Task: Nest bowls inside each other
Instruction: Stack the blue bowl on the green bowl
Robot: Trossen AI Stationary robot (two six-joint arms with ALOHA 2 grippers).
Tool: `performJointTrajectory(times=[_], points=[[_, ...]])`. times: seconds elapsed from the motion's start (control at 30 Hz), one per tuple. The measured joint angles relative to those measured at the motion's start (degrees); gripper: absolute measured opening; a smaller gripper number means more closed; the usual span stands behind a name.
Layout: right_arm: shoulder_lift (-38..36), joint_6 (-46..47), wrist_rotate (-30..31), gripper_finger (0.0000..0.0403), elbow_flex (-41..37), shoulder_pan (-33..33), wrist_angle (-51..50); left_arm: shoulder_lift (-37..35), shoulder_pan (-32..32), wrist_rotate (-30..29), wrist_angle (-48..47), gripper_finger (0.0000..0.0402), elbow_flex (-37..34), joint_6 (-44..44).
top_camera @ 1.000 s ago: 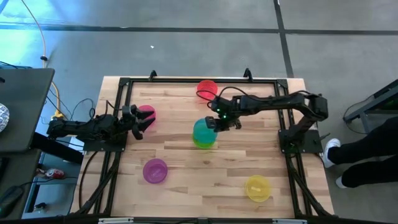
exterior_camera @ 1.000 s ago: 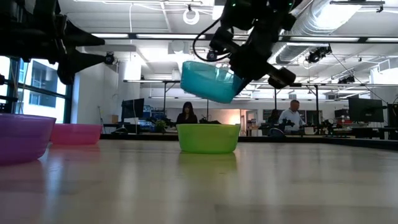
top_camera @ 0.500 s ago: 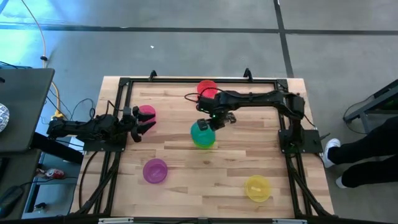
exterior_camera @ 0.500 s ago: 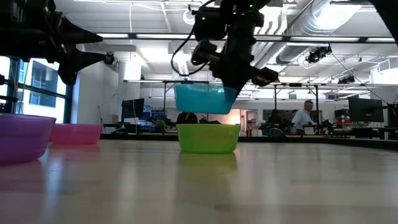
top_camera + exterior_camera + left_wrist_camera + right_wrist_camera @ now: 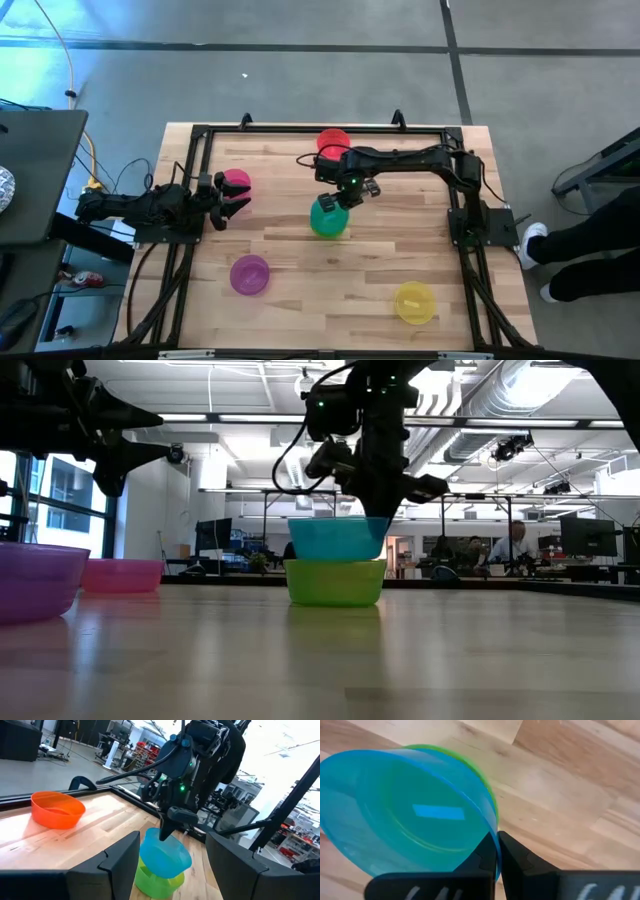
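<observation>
My right gripper (image 5: 346,196) is shut on the blue bowl (image 5: 337,538), whose lower part sits inside the green bowl (image 5: 335,582) at the table's middle. My left gripper (image 5: 228,197) hovers open at the table's left side, just beside the pink bowl (image 5: 236,182), touching nothing. The red bowl (image 5: 333,141) stands near the far edge. The purple bowl (image 5: 249,274) is toward the near left and the yellow bowl (image 5: 414,302) toward the near right. All of these rest on their bases. My right gripper pinches the blue bowl's rim (image 5: 489,827) on its far-right side, one finger (image 5: 482,862) inside the bowl and one outside. The fingers come from above, pointing down. The bowl is about level, its bottom dipped into the green bowl.
A black frame (image 5: 190,150) runs round the tabletop's edges. Bare wood lies between the bowls, most of it in the near middle. Beyond the table, a person's legs (image 5: 585,250) show at the right, and people sit in the room behind.
My right gripper has come down and slightly toward the table's left. The blue bowl, tilted and held high a second ago, has levelled out and sunk until its bottom entered the green bowl. The gripper has stayed shut on the rim.
</observation>
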Motion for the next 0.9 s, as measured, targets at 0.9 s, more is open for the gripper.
performJointTrajectory(times=[0.9], points=[[0.0,-1.7,0.1,0.0012,0.0,0.9,2.9,0.0,0.0,0.0,0.0,0.0216,0.0,0.0]])
